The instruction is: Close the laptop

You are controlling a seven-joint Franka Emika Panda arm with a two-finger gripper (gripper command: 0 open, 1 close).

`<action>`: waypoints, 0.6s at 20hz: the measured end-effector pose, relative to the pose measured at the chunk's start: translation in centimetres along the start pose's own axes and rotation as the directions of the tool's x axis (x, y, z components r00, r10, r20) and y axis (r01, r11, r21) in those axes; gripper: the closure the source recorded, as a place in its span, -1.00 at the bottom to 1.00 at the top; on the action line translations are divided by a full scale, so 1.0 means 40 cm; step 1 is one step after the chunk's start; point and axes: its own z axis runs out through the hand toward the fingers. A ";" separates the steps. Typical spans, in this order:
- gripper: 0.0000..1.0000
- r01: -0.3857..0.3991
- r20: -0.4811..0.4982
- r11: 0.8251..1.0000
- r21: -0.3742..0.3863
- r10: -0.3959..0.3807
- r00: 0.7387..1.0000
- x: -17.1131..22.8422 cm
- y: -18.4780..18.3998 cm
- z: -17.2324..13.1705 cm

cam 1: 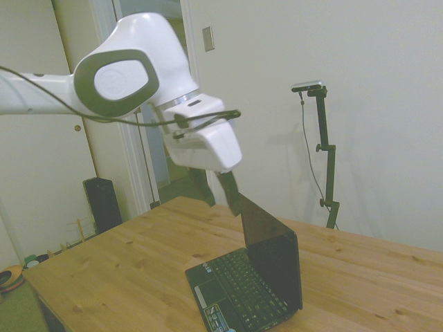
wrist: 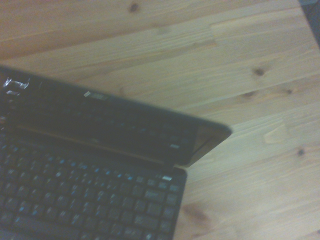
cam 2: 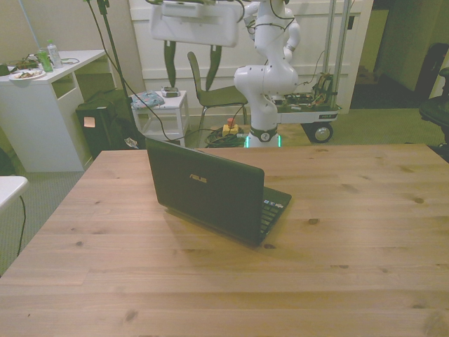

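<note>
Small black netbook laptop (cam 2: 210, 189) open, lid upright, on light wooden plank table (cam 2: 365, 232). White two-finger gripper (cam 2: 189, 70) above lid's top edge, fingers spread wide, empty.

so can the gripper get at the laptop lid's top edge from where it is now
Probably yes. The gripper hangs open just above the top edge of the laptop, whose lid stands upright, and nothing lies between them. The table around it is bare.

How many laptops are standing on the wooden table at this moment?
1. The laptop stands open near the middle of the wooden table, its lid upright, with the gripper above it. No other laptop shows in any view.
</note>
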 end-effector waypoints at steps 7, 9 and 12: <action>-1.00 -0.035 0.010 0.999 0.006 0.035 0.999 0.239 -0.060 0.083; -1.00 -0.033 0.018 0.999 0.005 0.033 0.999 0.279 -0.101 0.117; -1.00 -0.015 0.029 1.000 0.006 0.015 0.999 0.310 -0.185 0.172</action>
